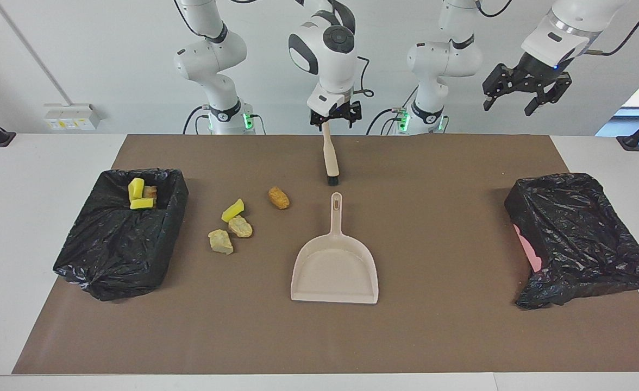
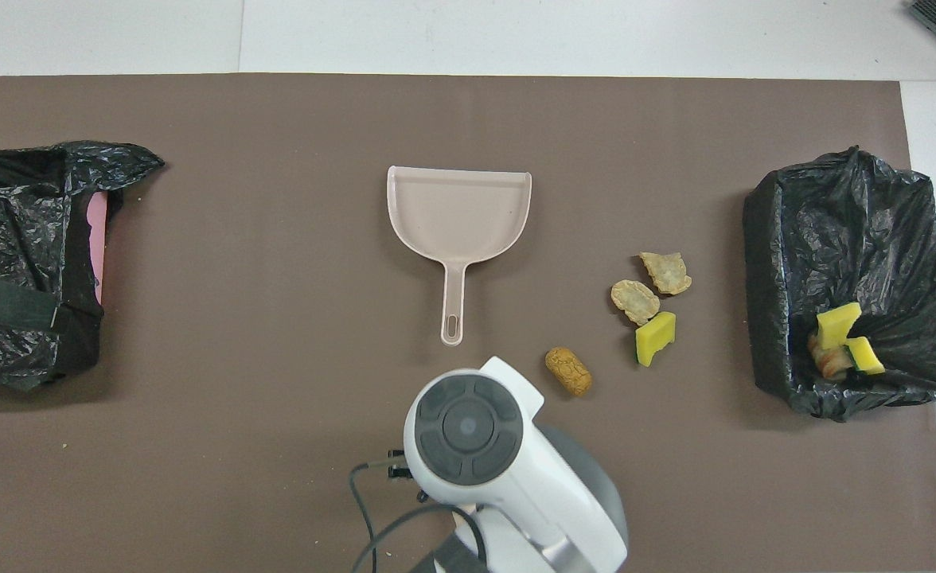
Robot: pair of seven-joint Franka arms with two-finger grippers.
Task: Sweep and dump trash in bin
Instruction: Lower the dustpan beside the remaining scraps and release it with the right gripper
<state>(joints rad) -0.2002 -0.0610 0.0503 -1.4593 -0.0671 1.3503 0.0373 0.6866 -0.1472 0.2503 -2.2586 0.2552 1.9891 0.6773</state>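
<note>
Trash pieces lie in two places, told here from the beige dustpan (image 1: 334,267) in the middle of the brown mat (image 1: 433,336) on the tabletop (image 1: 15,163). Four loose pieces sit on the mat toward the right arm's end from the dustpan: a golden-brown lump (image 1: 279,197) just beside the tip of the dustpan's handle, then a yellow foam wedge (image 1: 232,210) and two tan lumps (image 1: 240,226) (image 1: 220,241) clustered close together, the wedge touching one of them. More pieces, two yellow wedges (image 1: 136,189) (image 1: 142,203) and a brown lump (image 1: 150,192), lie inside the black-lined bin (image 1: 124,239) at the right arm's end, well apart from the dustpan. A second black-lined bin (image 1: 580,239) with a pink edge showing stands at the left arm's end.

The dustpan lies flat, its handle pointing toward the robots and its mouth away from them, with nothing in it and nothing touching it.

The right hand (image 1: 334,115) is raised over the robots' edge of the mat, in line with the dustpan's handle, its fingers closed on the handle of a beige brush. The brush (image 1: 330,155) hangs from it with its dark tip down, nearer to the robots than the dustpan's handle.

The left hand (image 1: 526,93) waits high in the air above the left arm's end of the tabletop, fingers spread wide, empty.
</note>
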